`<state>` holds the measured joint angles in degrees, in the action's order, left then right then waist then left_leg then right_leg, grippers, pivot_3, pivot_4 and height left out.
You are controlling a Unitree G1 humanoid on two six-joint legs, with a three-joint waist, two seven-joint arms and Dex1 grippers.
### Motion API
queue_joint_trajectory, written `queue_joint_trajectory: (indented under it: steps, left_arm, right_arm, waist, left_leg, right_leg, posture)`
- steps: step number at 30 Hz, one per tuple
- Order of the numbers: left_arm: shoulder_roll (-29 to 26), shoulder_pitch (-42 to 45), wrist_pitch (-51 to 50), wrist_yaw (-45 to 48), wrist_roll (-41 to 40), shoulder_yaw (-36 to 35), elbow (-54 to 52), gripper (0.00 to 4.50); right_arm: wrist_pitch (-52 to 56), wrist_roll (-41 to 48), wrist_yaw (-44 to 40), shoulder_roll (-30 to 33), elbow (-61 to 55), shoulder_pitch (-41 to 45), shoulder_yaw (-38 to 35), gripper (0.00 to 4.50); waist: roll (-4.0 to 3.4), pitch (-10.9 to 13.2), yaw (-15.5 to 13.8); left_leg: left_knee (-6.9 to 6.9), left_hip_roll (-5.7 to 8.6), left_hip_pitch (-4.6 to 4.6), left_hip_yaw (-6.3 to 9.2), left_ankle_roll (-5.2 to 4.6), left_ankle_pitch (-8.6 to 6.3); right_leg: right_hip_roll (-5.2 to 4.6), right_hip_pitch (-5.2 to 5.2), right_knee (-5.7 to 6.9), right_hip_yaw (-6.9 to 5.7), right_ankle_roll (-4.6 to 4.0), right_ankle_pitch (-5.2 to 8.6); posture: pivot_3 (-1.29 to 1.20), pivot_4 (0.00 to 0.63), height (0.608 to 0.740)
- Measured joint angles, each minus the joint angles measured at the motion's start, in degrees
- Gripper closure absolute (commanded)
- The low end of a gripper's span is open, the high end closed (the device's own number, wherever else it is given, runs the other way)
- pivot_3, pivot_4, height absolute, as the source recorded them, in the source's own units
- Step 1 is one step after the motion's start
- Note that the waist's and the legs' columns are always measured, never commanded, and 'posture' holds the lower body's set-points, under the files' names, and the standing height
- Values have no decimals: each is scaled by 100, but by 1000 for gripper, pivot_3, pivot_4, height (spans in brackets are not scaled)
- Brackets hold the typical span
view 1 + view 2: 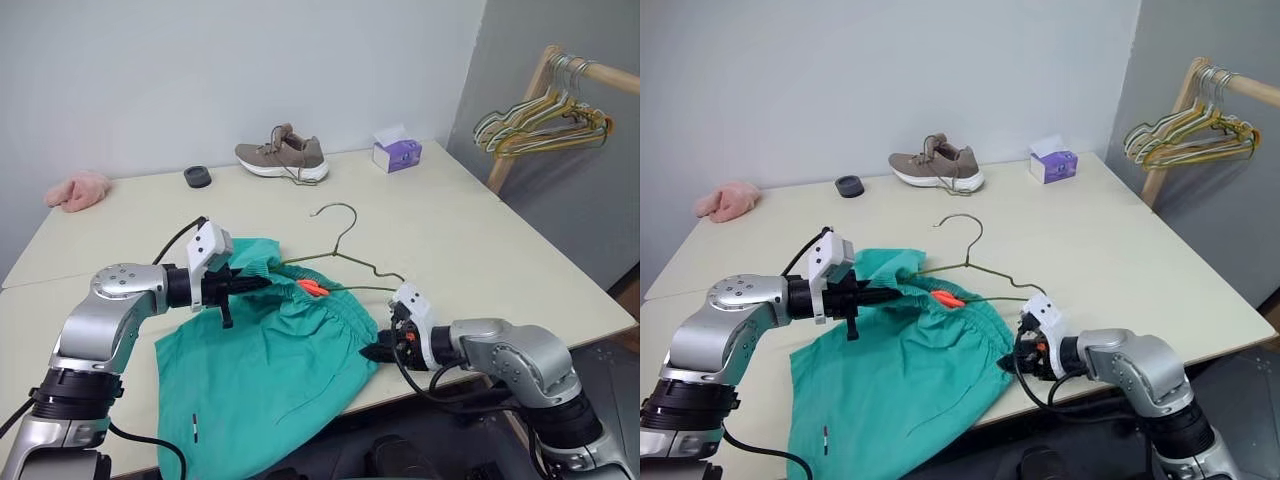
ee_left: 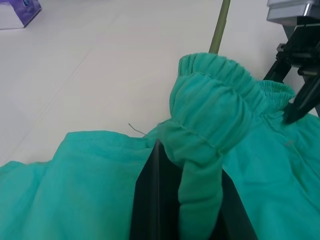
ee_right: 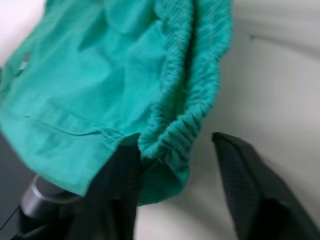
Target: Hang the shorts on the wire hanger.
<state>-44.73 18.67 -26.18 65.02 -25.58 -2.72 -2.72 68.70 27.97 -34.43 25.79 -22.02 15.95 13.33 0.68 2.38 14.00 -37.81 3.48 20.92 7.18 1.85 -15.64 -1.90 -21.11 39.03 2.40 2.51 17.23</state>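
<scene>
The teal shorts [image 1: 270, 360] lie at the table's near edge, with one leg hanging over it. An orange drawstring tip [image 1: 312, 288] shows at the gathered waistband. My left gripper [image 1: 250, 283] is shut on the waistband's left end, and fabric is bunched between its fingers [image 2: 155, 200]. My right gripper [image 1: 380, 350] is at the waistband's right corner. Its fingers [image 3: 250, 190] stand apart with the corner between them, the fabric lying against one finger. The wire hanger [image 1: 340, 252] is raised off the table with its hook up; its lower part is in the waistband's opening.
At the back of the table [image 1: 480, 230] stand a brown shoe [image 1: 283, 157], a purple tissue box [image 1: 397, 153], a small black ring [image 1: 198, 177] and a pink cloth [image 1: 78, 190]. A wooden rack with several hangers [image 1: 545, 120] stands at the right.
</scene>
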Motion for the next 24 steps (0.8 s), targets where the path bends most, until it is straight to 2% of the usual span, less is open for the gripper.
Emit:
queue_joint_trajectory:
  steps: [2, 3, 11, 16, 24]
  left_arm:
    - [35, 0, -87, -87, -110, -63, -54, 4500]
    - [69, -5, -140, -129, -156, -106, -105, 4500]
    - [202, -136, -962, -407, -967, -484, -506, 4500]
    - [-90, -433, -1275, -278, -1272, -647, -665, 4500]
    - [-419, -583, -1337, -59, -1390, -681, -691, 4500]
  right_arm:
    - [-228, -114, 84, 4, 25, -38, 37, 4231]
    - [-336, -178, 107, 4, 48, -67, 42, 4474]
    - [-994, -423, 267, 4, 609, 53, -146, 4474]
    - [-1178, -387, 136, 209, 937, 326, -545, 4474]
    - [-1204, -145, -173, 489, 1038, 376, -668, 4474]
  waist:
    - [0, 0, 3]
    - [0, 0, 3]
    - [0, 0, 23]
    - [-4, 2, 25]
    - [-8, 5, 6]
  left_leg:
    - [0, 0, 0, 0, 0, 0]
    - [1, 0, 0, 0, 0, 0]
    - [0, 0, 0, -3, 0, 0]
    - [1, -1, 0, -2, 0, 0]
    - [2, -1, 0, -3, 0, 0]
  right_leg:
    - [0, 0, 0, 0, 0, 0]
    - [0, 0, 0, -1, 0, 0]
    - [1, 3, 1, 2, 2, -1]
    - [4, 4, 1, 2, 1, -1]
    - [4, 3, -1, 5, 1, -1]
  posture:
    - [-279, 0, 740]
    - [-282, 0, 740]
    - [-281, 0, 740]
    - [-277, 0, 740]
    - [-271, 0, 740]
